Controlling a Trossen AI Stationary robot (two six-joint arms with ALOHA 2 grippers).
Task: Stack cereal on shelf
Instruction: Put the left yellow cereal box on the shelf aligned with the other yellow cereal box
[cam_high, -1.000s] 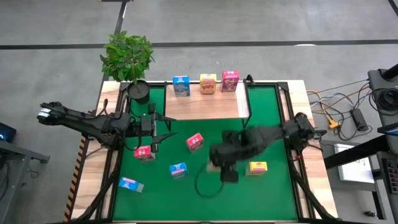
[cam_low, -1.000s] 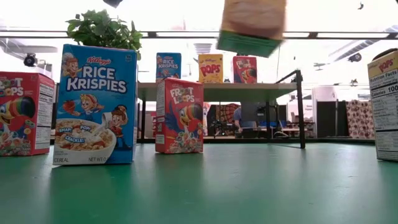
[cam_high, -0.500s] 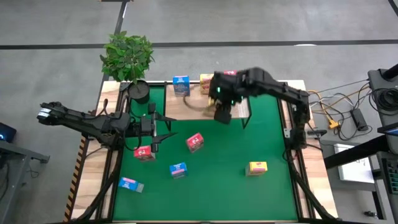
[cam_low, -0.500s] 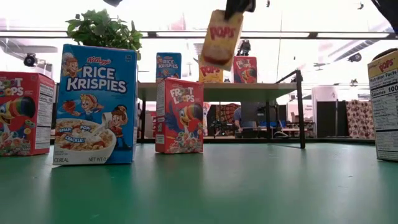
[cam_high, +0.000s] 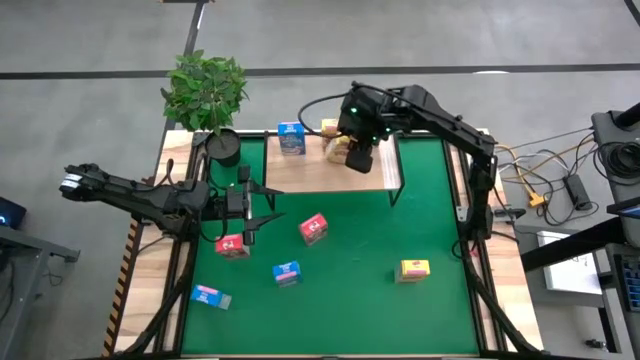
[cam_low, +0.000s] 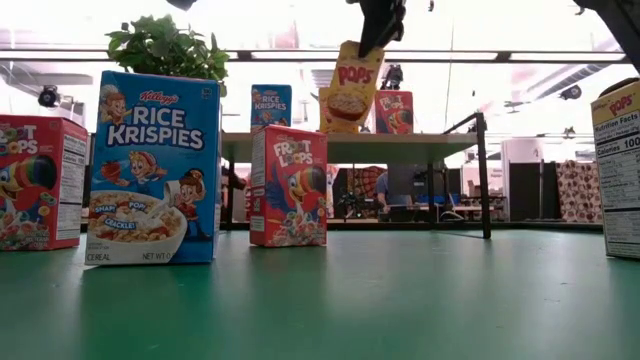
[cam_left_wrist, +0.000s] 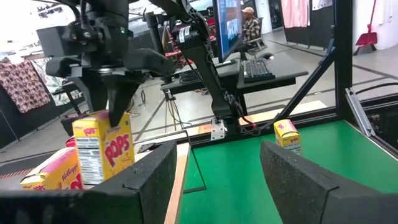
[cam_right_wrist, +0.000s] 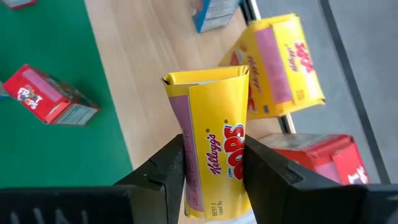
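Note:
My right gripper (cam_high: 357, 152) hangs over the shelf (cam_high: 318, 172), shut on a yellow cereal box (cam_right_wrist: 214, 155), which also shows in the low view (cam_low: 355, 84). On the shelf stand a blue box (cam_high: 291, 138), a yellow box (cam_right_wrist: 281, 67) and a red box (cam_low: 395, 111). On the green table (cam_high: 350, 300) are two red boxes (cam_high: 314, 228) (cam_high: 232, 245), two blue boxes (cam_high: 286, 272) (cam_high: 210, 296) and a yellow box (cam_high: 414, 269). My left gripper (cam_high: 262, 200) waits open and level over the table's left side. My right gripper pinches the yellow box's upper end (cam_right_wrist: 214, 186) between its two fingers (cam_right_wrist: 169, 168), one on each side. The fingers come slanting down from above. The box hangs below them, tilted and clear of the shelf, close in front of the shelf's yellow box.
A potted plant (cam_high: 207, 92) stands at the shelf's far left corner. Black frame posts (cam_low: 482, 175) rise at the shelf's right end. A black cable (cam_high: 312, 105) loops above the shelf. The green mat is bare between the loose boxes.
My right gripper has carried the yellow box from over the table's middle toward the far edge, to above the shelf, rising a little and turning on the way. The box has stayed in the fingers, clear of the table, and now hangs near the shelf's yellow box.

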